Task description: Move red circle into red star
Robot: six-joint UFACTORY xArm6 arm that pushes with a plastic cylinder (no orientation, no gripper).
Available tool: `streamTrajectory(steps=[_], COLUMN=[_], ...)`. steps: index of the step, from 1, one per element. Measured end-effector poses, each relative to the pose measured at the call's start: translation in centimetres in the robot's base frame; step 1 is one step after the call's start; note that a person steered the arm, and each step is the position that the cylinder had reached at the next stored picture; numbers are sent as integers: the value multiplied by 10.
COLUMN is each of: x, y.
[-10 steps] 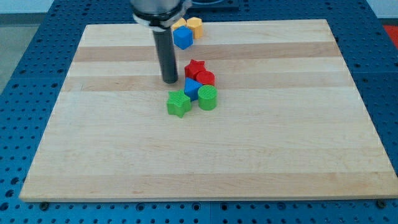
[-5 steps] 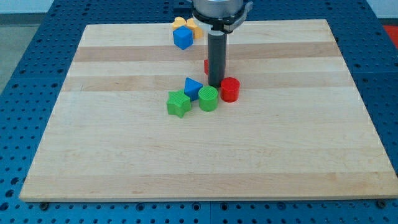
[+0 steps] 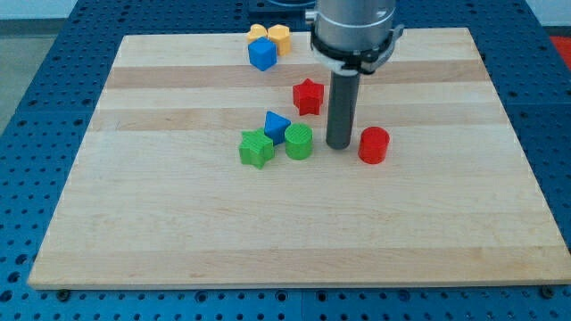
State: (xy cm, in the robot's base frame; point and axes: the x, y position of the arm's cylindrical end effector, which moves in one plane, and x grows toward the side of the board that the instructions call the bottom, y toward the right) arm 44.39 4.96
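The red circle [image 3: 374, 144] stands right of the board's middle. The red star [image 3: 308, 96] lies up and to its left, well apart from it. My tip [image 3: 339, 145] rests on the board just left of the red circle, with a small gap between them, and right of the green circle [image 3: 298, 142]. The rod rises from the tip toward the view's top.
A blue triangle [image 3: 276, 125] and a green star [image 3: 257, 148] sit left of the green circle. A blue cube [image 3: 262, 54], a yellow block [image 3: 257, 34] and an orange block [image 3: 279, 37] cluster at the board's top edge. The wooden board [image 3: 178, 232] lies on a blue perforated table.
My tip swept from left of the cluster to the right, pushing the red circle away from the red star and out to the right. The red star shifted slightly up and right.
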Motion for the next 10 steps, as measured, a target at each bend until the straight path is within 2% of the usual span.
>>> streamTrajectory(steps=[1, 2, 3, 4, 5, 7, 8, 9, 10], x=[26, 39, 33, 1, -34, 3, 27, 12, -30], y=[-4, 37, 87, 90, 61, 119, 107, 47, 9])
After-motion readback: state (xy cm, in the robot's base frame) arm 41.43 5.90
